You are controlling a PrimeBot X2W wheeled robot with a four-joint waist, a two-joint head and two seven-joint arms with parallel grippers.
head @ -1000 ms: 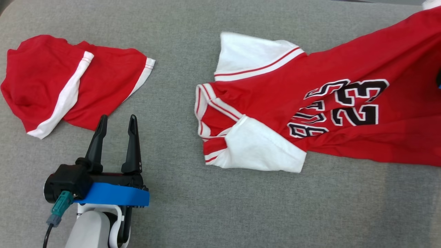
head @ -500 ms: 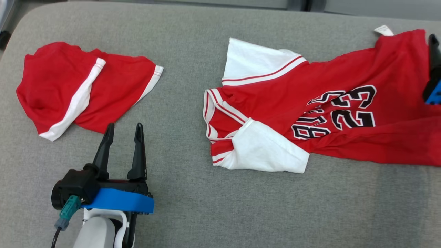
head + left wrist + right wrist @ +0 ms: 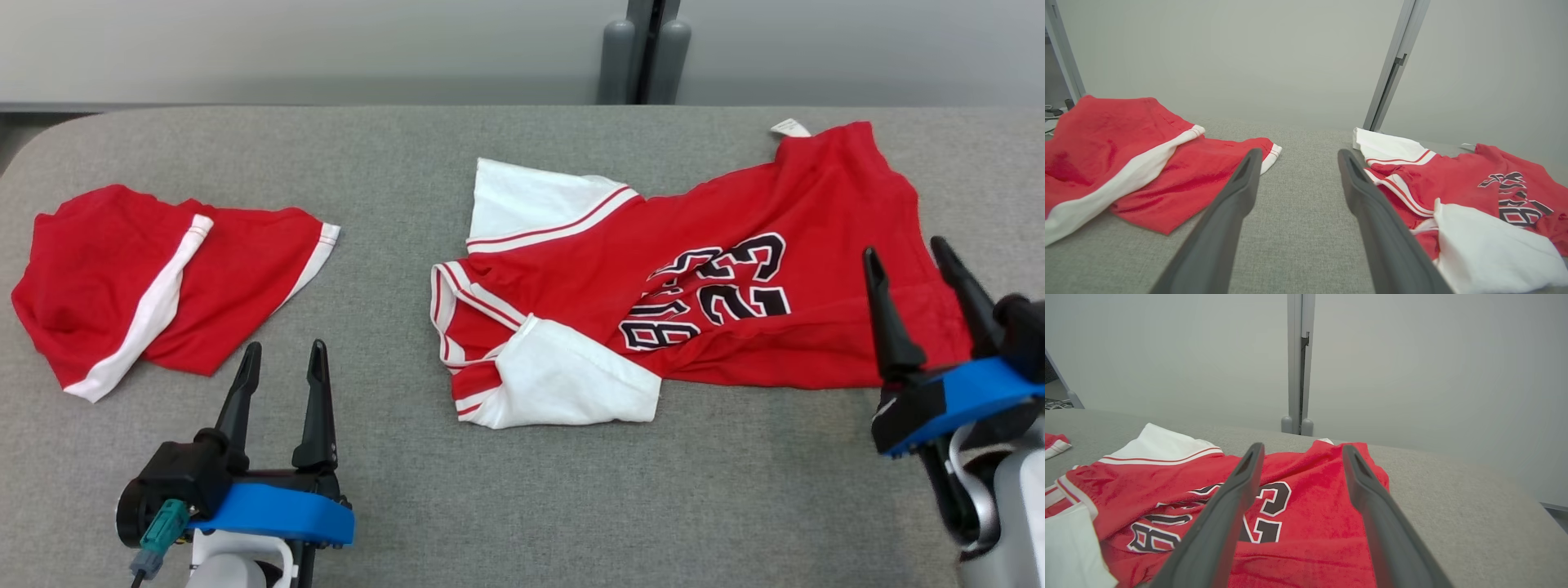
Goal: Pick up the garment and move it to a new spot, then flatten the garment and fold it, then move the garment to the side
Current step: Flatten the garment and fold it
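Grey padded table, red jersey lying crosswise (collar toward left)

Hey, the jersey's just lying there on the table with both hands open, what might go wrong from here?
1. The jersey lies bunched, with its white sleeve folded over the front. The right hand, open at the hem end, may pinch several layers, so the jersey won't flatten.
2. The red shorts lie close to the open left hand, so a reach could snag them.
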